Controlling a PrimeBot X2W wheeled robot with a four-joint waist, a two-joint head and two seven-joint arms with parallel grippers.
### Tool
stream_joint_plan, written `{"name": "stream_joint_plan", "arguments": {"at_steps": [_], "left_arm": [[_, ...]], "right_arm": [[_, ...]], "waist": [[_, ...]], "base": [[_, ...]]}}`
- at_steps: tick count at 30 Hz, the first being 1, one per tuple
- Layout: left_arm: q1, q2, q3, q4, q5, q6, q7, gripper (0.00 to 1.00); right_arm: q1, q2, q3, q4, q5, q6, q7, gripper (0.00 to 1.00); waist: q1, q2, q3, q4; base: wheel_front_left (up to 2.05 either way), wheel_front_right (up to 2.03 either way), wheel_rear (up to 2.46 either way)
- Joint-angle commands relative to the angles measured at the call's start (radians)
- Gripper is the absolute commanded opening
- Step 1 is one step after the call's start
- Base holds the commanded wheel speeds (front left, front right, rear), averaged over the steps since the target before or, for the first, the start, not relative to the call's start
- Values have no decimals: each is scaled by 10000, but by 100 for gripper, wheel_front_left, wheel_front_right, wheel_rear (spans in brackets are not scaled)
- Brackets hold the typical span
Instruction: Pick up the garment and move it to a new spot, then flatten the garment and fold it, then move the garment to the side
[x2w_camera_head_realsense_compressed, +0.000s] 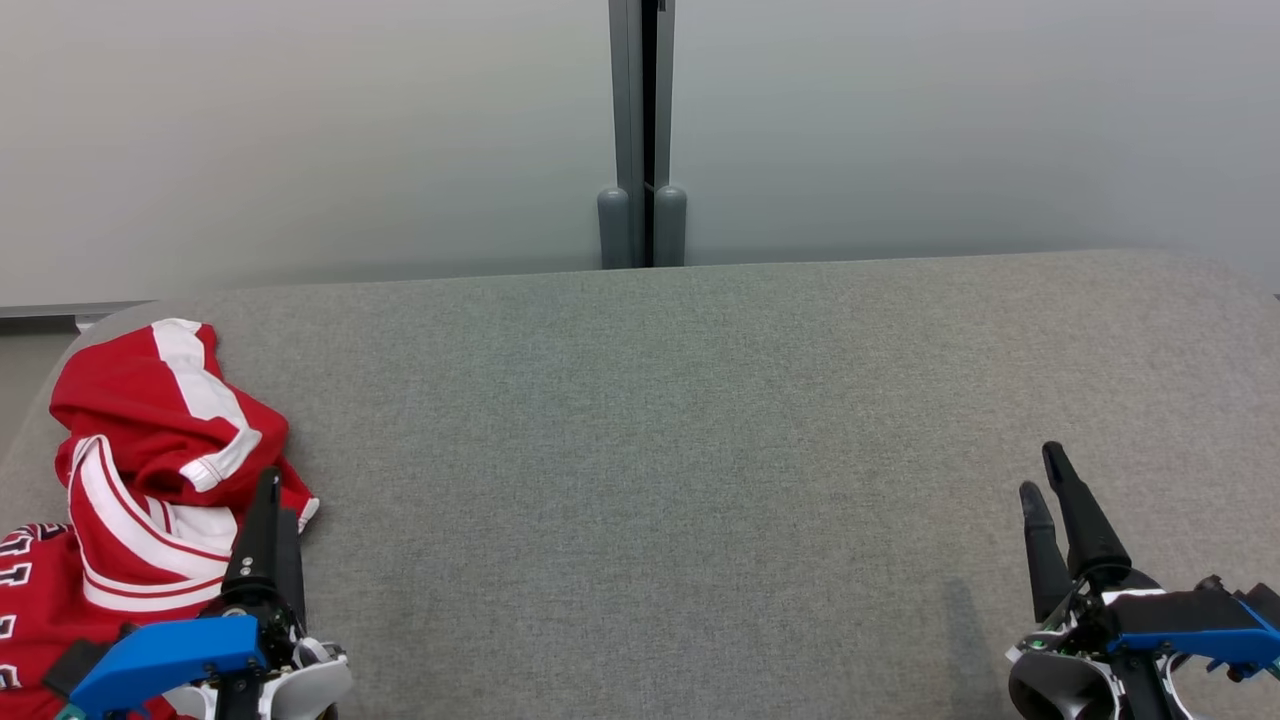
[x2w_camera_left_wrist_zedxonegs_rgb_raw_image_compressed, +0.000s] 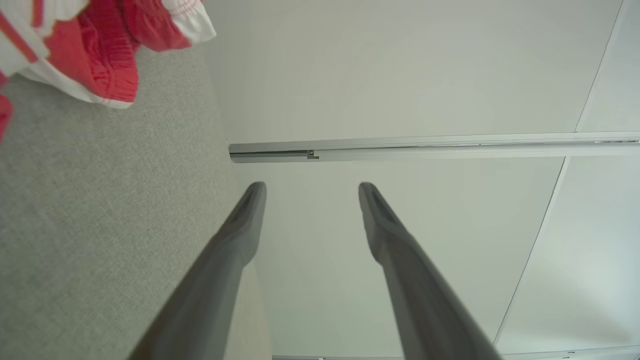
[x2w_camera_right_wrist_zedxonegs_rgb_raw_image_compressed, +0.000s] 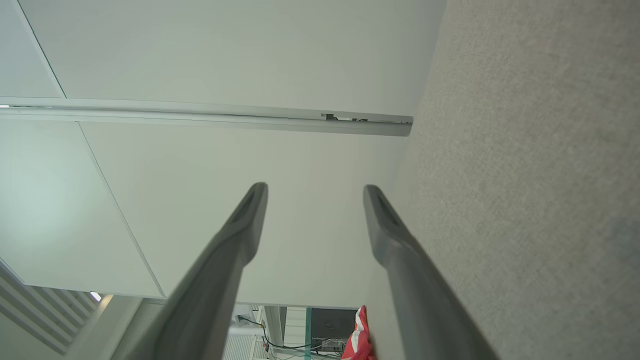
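Garment (x2w_camera_head_realsense_compressed: 150, 470) heaped beside left gripper (x2w_camera_head_realsense_compressed: 278, 500), perhaps touching; it and right gripper (x2w_camera_head_realsense_compressed: 1040, 470) splayed, empty.

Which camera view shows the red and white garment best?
The head view: the red garment lies crumpled at lower left on the grey surface, stripes and folds clear. The left wrist view catches one corner at top left; the right wrist view, a small red sliver at its bottom edge.
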Motion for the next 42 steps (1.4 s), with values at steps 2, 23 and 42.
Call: {"name": "stream_joint_plan", "arguments": {"at_steps": [2, 23, 42], "left_arm": [[-341, 134, -45, -305, 167, -20, -135, 100], [-292, 263, -184, -1029, 4244, -42, -1019, 100], [-235, 542, -520, -848, 8621, -60, -1639, 100]], "right_arm": [[-180, -65, 50, -339, -197, 15, -131, 100], [-118, -58, 426, -1032, -3755, 18, -973, 100], [-127, -67, 687, -734, -8284, 20, -1594, 100]], "waist": [[0, 0, 7, -8], [0, 0, 21, -136], [0, 0, 19, -137]], "base": [[0, 0, 0], [0, 0, 0], [0, 0, 0]]}}
